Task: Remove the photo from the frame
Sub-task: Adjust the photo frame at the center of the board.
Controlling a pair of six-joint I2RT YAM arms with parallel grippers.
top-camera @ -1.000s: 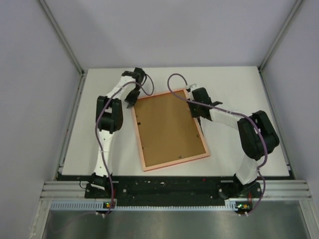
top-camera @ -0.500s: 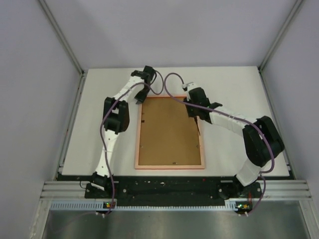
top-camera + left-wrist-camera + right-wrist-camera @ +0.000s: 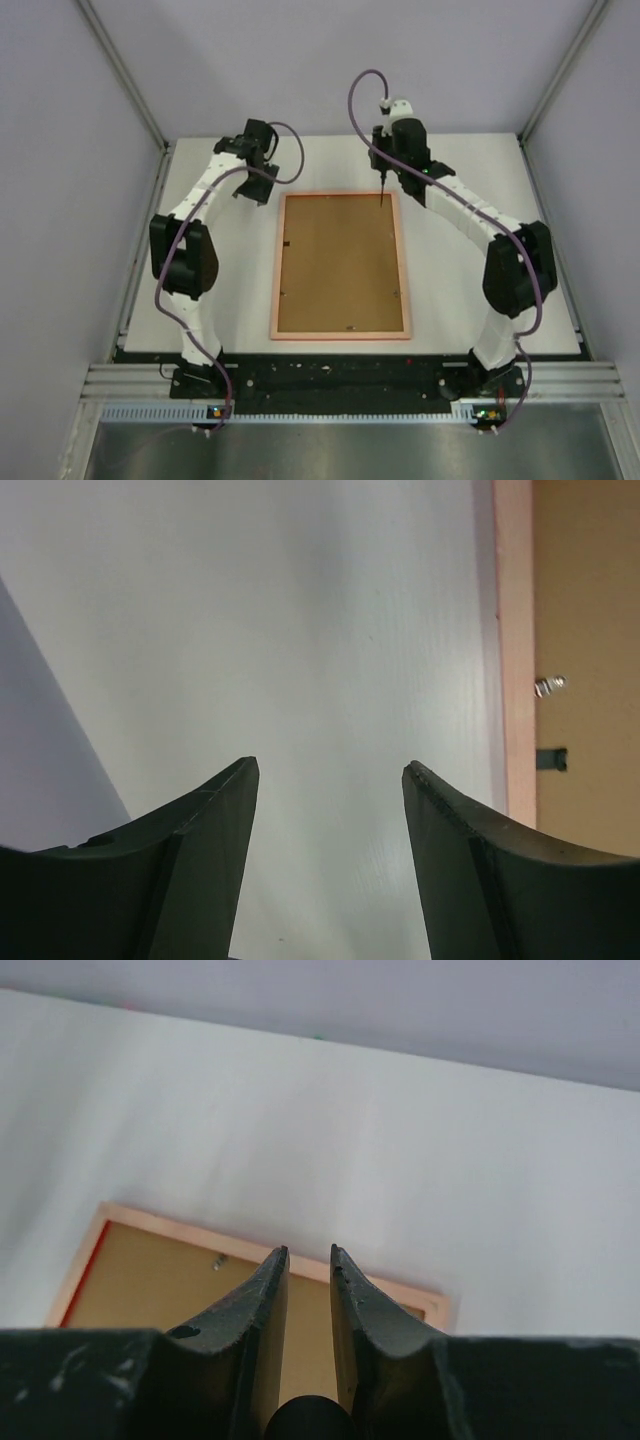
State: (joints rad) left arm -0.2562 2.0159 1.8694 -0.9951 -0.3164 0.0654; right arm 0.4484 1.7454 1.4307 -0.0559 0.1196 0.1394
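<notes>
The frame [image 3: 276, 270] lies face down in the middle of the table, its pale pinkish rim [image 3: 513, 630] up around the brown backing board [image 3: 340, 265]. The photo is hidden under that board. My left gripper [image 3: 247, 190] hovers over bare table just outside the frame's far left corner, open and empty [image 3: 330, 768]. My right gripper [image 3: 383, 200] points mostly sideways over the frame's far edge near its right corner. Its jaws are shut to a narrow slit with a thin dark object between them [image 3: 309, 1250], above the board just inside the rim [image 3: 160, 1219].
Small metal and black tabs [image 3: 549, 685] sit on the backing board along its left edge. Grey walls enclose the white table [image 3: 470, 180] on three sides. Both arm bases stand at the near edge.
The frame has turned from skewed to square with the table. My left gripper has risen from the far left corner and opened wider. The right gripper has moved to the far edge.
</notes>
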